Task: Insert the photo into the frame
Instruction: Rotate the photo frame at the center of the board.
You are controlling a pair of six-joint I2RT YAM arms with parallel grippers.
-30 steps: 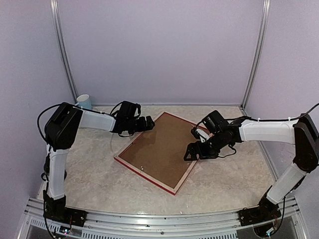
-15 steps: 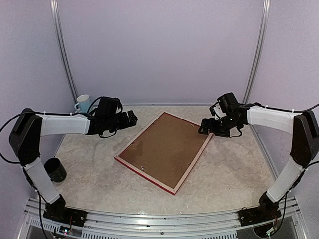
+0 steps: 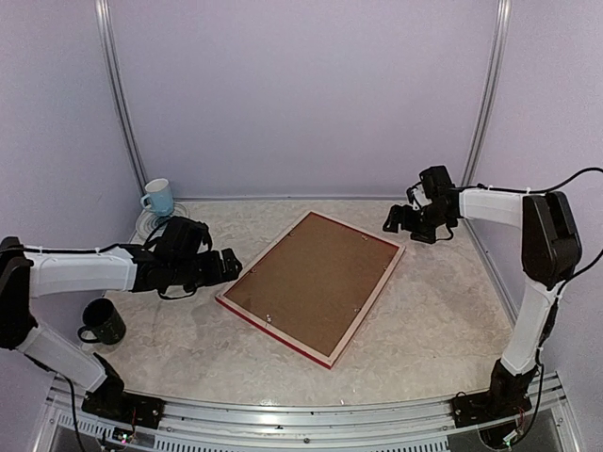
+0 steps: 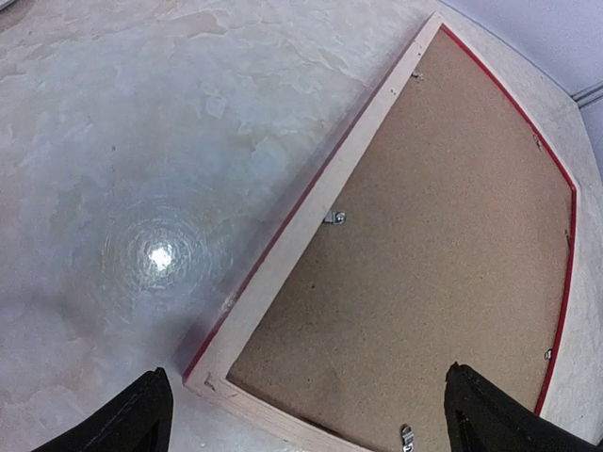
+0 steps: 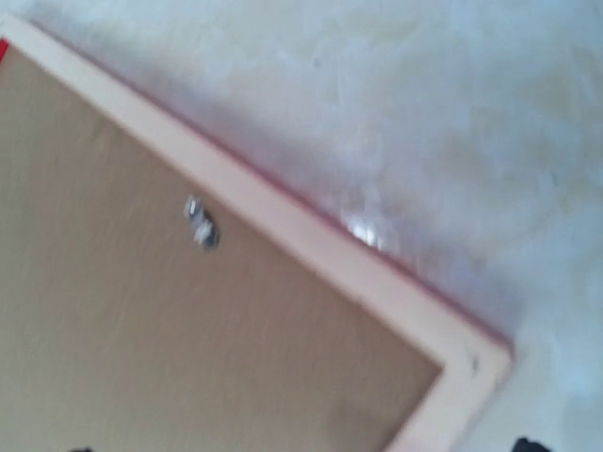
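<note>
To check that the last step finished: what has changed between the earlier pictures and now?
Both arms drew back from the frame. The left arm swung out to the left and nearer its base, and the right arm went back toward the far right corner. Their jaws are open and hold nothing. The frame stayed put, back side up, with the brown backing board in it.

We see a rectangular red-edged frame (image 4: 306,218) of pale, bare, matt wood, a brown backing board (image 4: 424,264), dull and grainy, small shiny metal clips (image 4: 336,217), and a pale marbled tabletop (image 4: 141,122) with a glossy sheen.
</note>
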